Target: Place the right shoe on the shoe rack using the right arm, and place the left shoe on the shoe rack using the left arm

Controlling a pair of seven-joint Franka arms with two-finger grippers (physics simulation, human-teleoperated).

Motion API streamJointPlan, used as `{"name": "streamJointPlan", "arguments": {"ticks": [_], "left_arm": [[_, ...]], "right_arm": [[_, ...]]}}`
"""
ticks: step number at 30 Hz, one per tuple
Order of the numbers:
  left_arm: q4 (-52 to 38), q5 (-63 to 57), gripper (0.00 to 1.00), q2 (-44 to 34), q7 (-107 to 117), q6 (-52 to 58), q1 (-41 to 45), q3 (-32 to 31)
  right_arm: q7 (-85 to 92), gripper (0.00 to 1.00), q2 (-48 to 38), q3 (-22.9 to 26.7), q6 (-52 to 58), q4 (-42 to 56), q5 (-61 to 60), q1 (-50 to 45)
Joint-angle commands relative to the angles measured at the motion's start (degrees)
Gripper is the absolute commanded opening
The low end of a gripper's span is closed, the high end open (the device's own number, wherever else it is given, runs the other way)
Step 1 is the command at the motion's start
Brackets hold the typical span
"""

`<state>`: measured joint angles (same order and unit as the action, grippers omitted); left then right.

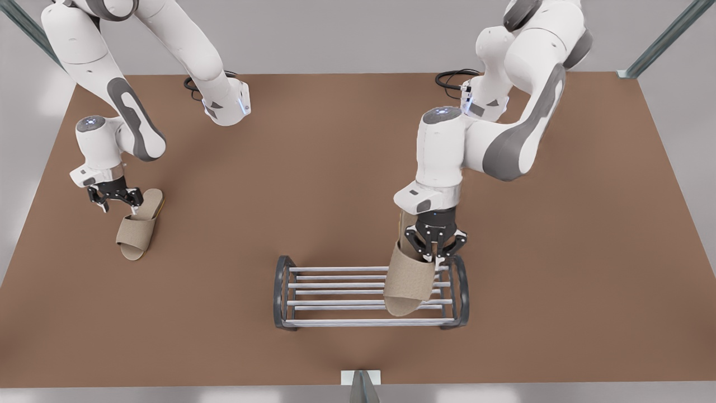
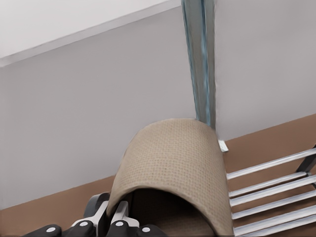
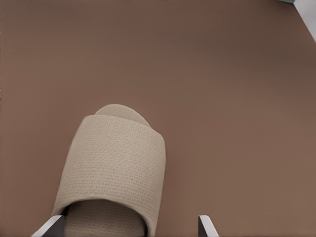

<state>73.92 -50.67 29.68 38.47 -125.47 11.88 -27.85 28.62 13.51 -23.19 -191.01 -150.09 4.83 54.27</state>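
Both slippers in play on the brown table (image 1: 347,184).

Above the shoe rack (image 1: 335,296) is one slipper (image 1: 408,280) at the front view's right, clamped by the left gripper (image 1: 436,251); across at the left, the other slipper (image 1: 139,225) is straddled by the right gripper (image 1: 118,202), fingers spread.

No writing, label, brand, number or sign can be read on anything in these pictures.
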Motion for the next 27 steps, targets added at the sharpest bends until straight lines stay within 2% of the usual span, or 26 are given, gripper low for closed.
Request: {"name": "streamJointPlan", "arguments": {"ticks": [1, 2, 5, 10, 15, 20, 27], "left_arm": [[-2.37, -2.07, 0.21, 1.17, 31.22, 7.17, 11.05, 11.92], [-1.59, -4.96, 0.21, 1.61, 33.94, 5.51, 14.66, 15.8], [4.83, -16.21, 0.21, 1.35, 46.77, 3.83, 14.92, 15.72], [8.09, -23.42, 0.21, 2.93, 55.21, 3.74, 16.68, 15.63], [7.56, -25.53, 0.21, 5.21, 58.56, 3.74, 17.83, 15.72], [8.61, -33.09, 0.21, 6.27, 62.16, 0.05, 15.19, 15.8], [11.87, -35.64, 0.21, 6.44, 64.44, -0.56, 14.58, 15.89]], "right_arm": [[-3.75, 1.0, -0.06, -0.19, 0.02, 0.06, 0.01, -0.04], [-3.75, 1.0, 0.03, -0.19, 0.02, 0.06, 0.01, -0.04], [-3.84, 1.0, 0.91, -0.19, 0.02, 0.41, 0.01, -0.04], [-3.75, 1.0, 3.54, -0.19, -0.15, 1.47, 0.01, 0.4], [-3.49, 1.0, 5.13, -0.1, -0.33, 2.96, -0.08, 0.67], [-3.22, 1.0, 6.97, 0.16, -0.33, 4.63, -0.08, 0.75], [-3.22, 1.0, 8.29, 0.43, -0.33, 5.86, -0.08, 0.67]]}}
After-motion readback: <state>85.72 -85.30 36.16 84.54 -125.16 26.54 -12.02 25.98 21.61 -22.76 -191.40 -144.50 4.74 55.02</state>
